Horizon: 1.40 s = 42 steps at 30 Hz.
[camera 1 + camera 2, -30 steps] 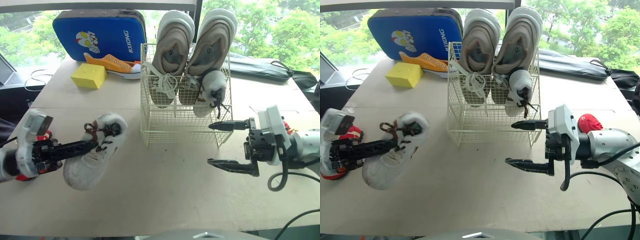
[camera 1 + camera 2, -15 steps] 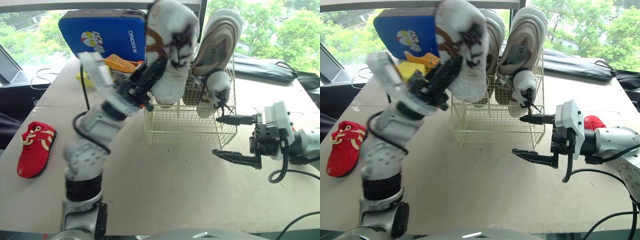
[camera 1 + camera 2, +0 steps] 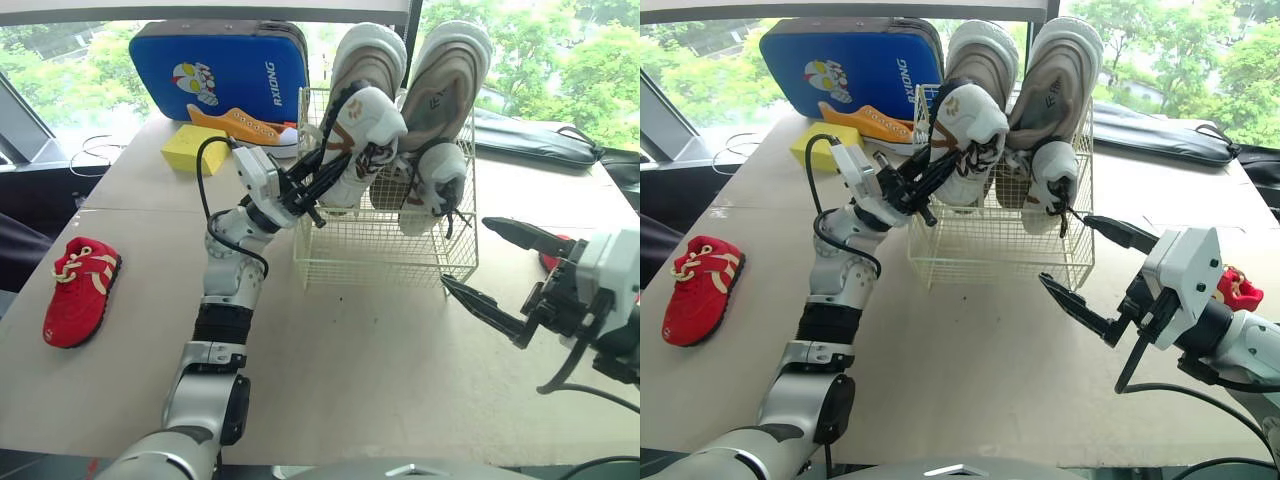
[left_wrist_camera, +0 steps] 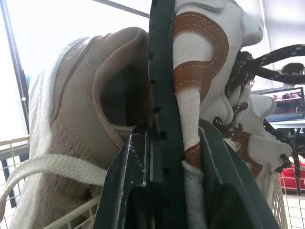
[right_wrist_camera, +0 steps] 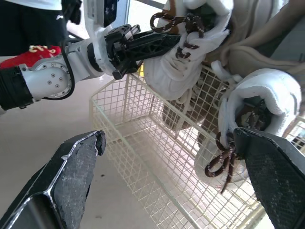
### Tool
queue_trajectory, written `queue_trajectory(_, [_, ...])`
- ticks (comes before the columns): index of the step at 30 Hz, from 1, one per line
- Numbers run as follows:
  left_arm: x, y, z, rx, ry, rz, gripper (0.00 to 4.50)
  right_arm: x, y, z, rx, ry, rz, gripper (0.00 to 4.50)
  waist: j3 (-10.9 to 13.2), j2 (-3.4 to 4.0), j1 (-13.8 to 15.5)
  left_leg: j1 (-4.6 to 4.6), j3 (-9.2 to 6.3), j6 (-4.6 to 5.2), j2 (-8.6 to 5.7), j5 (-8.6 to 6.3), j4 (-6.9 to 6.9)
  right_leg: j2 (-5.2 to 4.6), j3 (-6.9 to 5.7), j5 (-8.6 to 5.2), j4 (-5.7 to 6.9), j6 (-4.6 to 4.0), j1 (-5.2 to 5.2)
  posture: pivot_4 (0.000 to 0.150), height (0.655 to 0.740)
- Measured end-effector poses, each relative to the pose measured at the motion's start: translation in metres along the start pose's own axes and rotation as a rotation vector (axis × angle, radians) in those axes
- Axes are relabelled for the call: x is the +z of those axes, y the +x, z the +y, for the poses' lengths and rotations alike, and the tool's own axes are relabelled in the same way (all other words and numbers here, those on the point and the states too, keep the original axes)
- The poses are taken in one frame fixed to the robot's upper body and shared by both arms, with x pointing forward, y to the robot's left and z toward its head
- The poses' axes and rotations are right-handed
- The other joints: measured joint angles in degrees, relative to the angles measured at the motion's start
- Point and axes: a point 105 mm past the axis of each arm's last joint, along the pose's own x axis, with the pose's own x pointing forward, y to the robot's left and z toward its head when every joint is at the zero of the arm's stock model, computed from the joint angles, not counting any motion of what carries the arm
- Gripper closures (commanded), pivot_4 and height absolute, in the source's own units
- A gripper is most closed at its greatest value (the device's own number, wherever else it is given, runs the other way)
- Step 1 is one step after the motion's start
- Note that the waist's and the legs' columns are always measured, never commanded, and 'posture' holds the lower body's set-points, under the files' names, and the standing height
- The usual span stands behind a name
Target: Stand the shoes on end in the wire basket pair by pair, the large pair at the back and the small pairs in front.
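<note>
**Q:** Where's the second little shoe right now?

**A:** The left gripper (image 3: 335,165) is clamped on it. That's the small white sneaker (image 3: 365,135) with brown laces, both fingers outside it, pinching its side and sole edge. It's up at the top of the frame, leaning over the front left of the wire basket (image 3: 385,255), right against the left shoe of the big beige pair (image 3: 450,65). I can't tell if it's resting on the wire.

**Q:** And its mate?

**A:** The other white sneaker (image 3: 435,185) is on end in the basket's front right, with the beige pair on end behind it.

**Q:** Right arm?

**A:** The right gripper (image 3: 466,252) is spread wide and holding nothing, lower right, near the basket's front corner.

**Q:** Anything else out?

**A:** There's a red shoe (image 3: 80,290) on the worktop (image 3: 350,350) at the left, another red shoe (image 3: 1232,288) at the far right, and an orange sneaker (image 3: 240,125) upper left.
</note>
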Motion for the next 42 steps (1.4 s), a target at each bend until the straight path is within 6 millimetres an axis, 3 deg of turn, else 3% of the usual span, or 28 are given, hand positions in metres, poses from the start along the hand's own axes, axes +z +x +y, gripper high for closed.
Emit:
queue_trajectory(13, [-0.009, 0.017, 0.007, -0.039, -0.032, 0.053, 3.94, -0.002, -0.003, 0.001, -0.076, -0.02, -0.019, 0.0, -0.2, -0.08, 1.02, 0.05, -0.23, 0.13, -0.11, 0.09, 0.03, 0.04, 0.0, -0.02, -0.01, 0.04, 0.2, 0.15, 0.74])
queue_trajectory(14, [-0.01, 0.017, 0.007, -0.041, -0.028, 0.058, 2.93, -0.001, -0.003, 0.001, -0.076, -0.019, -0.023, 0.0, -0.21, -0.09, 1.03, 0.06, -0.26, 0.13, -0.11, 0.09, 0.03, 0.04, 0.0, -0.02, -0.01, 0.04, 0.21, 0.15, 0.74])
queue_trajectory(20, [-0.007, 0.005, 0.004, -0.017, -0.021, 0.134, 0.32, -0.001, -0.001, 0.002, -0.07, -0.022, -0.027, 0.0, -0.25, 0.03, 0.69, 0.11, -0.25, 0.13, -0.04, 0.08, 0.01, 0.04, 0.02, -0.03, 0.01, 0.06, 0.2, 0.15, 0.74])
queue_trajectory(28, [0.003, -0.036, -0.004, 0.038, -0.118, 0.315, 0.32, -0.001, 0.004, 0.006, -0.018, -0.011, -0.037, 0.0, 0.04, 0.3, -0.51, 0.05, -0.28, 0.11, 0.02, 0.08, -0.09, 0.1, 0.02, -0.16, 0.03, 0.26, 0.07, 0.15, 0.74])
queue_trajectory(38, [0.011, -0.028, 0.014, 0.119, -0.114, 0.387, 0.32, -0.003, 0.011, 0.002, 0.047, -0.006, -0.054, 0.0, 0.18, 0.37, -0.46, 0.05, -0.28, 0.11, 0.01, 0.08, -0.09, 0.14, 0.04, -0.16, 0.03, 0.27, 0.06, 0.15, 0.74])
queue_trajectory(42, [0.015, -0.032, 0.018, 0.074, -0.044, 0.476, 0.32, -0.004, 0.012, 0.002, 0.063, -0.002, -0.048, 0.0, 0.23, 0.41, -0.51, 0.03, -0.23, 0.09, 0.01, 0.09, -0.13, 0.16, 0.11, -0.12, 0.03, 0.19, 0.0, 0.15, 0.74])
